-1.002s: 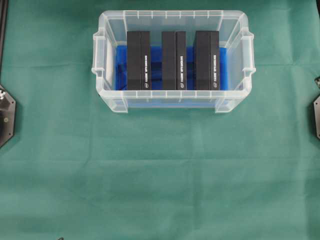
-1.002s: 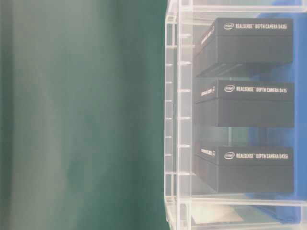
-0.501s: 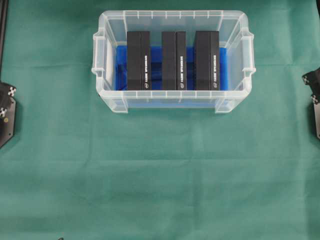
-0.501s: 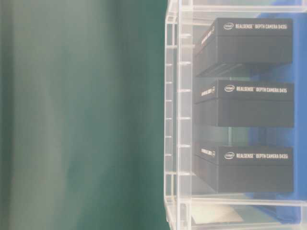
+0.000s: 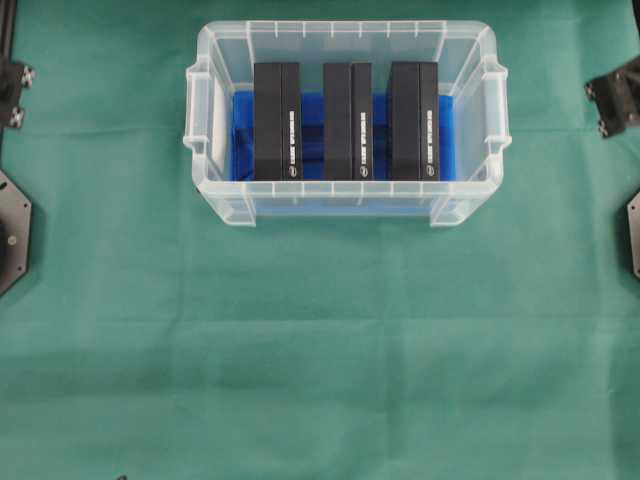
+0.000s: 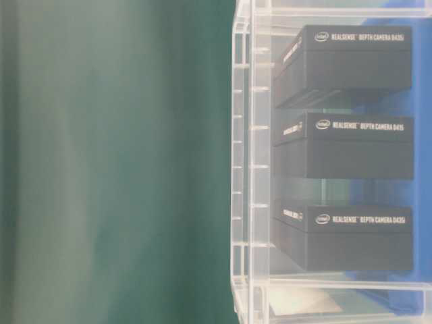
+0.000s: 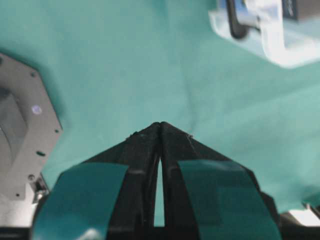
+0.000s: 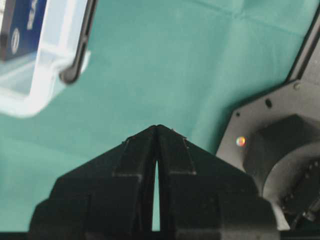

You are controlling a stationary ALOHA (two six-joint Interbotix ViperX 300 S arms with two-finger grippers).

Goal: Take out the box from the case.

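A large clear translucent plastic rectangular case (image 5: 345, 205) with a ribbed rim and moulded side handles sits on the upper middle of the surface, which is covered by a soft, faintly creased green cloth (image 5: 320, 350). A glossy blue sheet (image 5: 446, 140) lines the bottom of the case. Inside stand three matte black rectangular cardboard boxes side by side with narrow gaps between them: a left box (image 5: 277, 121), a middle box (image 5: 347, 121) and a right box (image 5: 414, 121), each bearing small white print along one face. Through the clear wall in the table-level view the lettering on the boxes (image 6: 356, 125) is readable.

The left gripper (image 7: 160, 126) has black, wedge-shaped fingers (image 7: 142, 150) with teal tape patches, pressed together tip to tip over bare cloth, well apart from the case corner. The right gripper (image 8: 157, 128) likewise has its matte black fingers (image 8: 175, 150) closed together above the cloth, holding nothing, with the case rim at upper left of its view.
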